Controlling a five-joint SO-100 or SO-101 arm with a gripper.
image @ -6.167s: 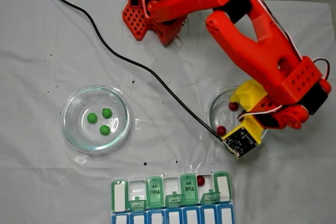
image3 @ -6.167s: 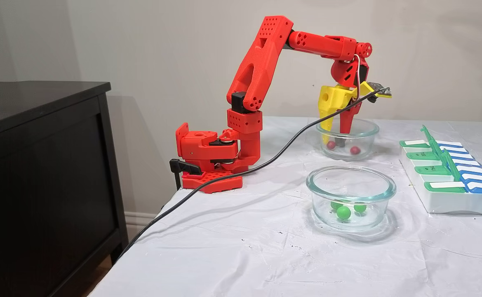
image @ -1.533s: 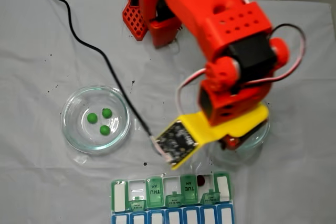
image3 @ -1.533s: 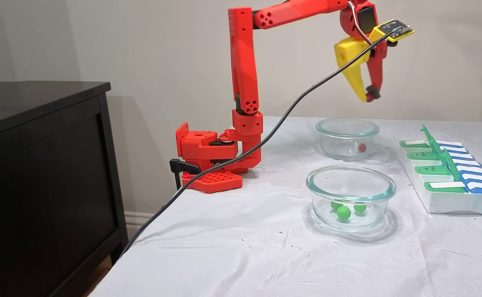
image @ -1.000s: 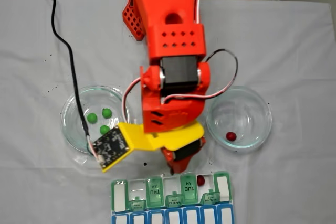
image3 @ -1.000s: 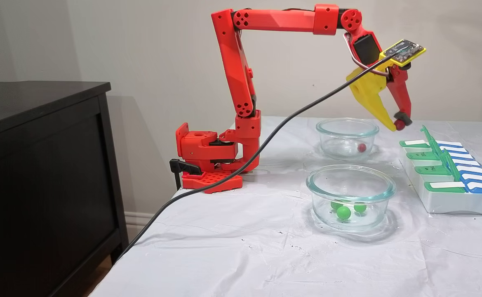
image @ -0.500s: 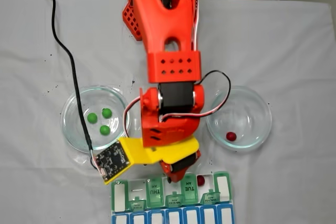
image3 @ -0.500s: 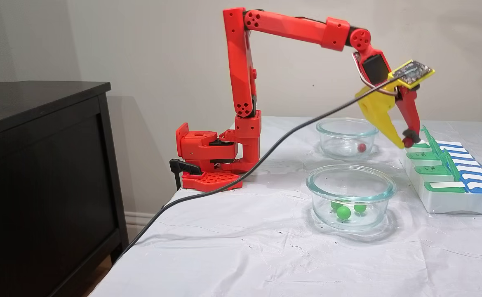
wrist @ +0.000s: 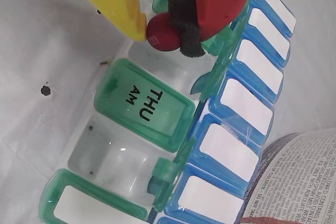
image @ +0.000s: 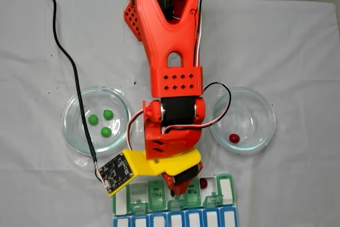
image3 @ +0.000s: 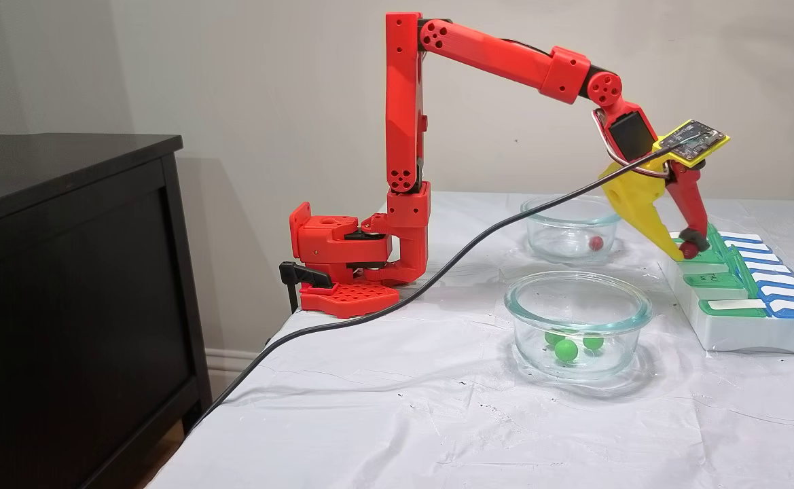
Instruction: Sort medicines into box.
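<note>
Arm (image3: pixel 478 51): swung across from the right-hand dish (image: pixel 243 120) in a fixed view and lowered over the pill box (image: pixel 175 200), now reaching down at its green row.
Pill box: open compartment beside the closed THU lid (wrist: pixel 144 106) sits right under the claw; 1 red ball (image: pixel 203 183) already lodged in a neighbouring slot.
Gripper (wrist: pixel 167 31): pinched tight on a dark red ball (wrist: pixel 161 34), yellow finger against black pad.
Remaining: 1 red ball (image: pixel 234 138) in its dish, 3 green balls (image: pixel 102 122) untouched in theirs.
Meaning: carry done, release looks next.
</note>
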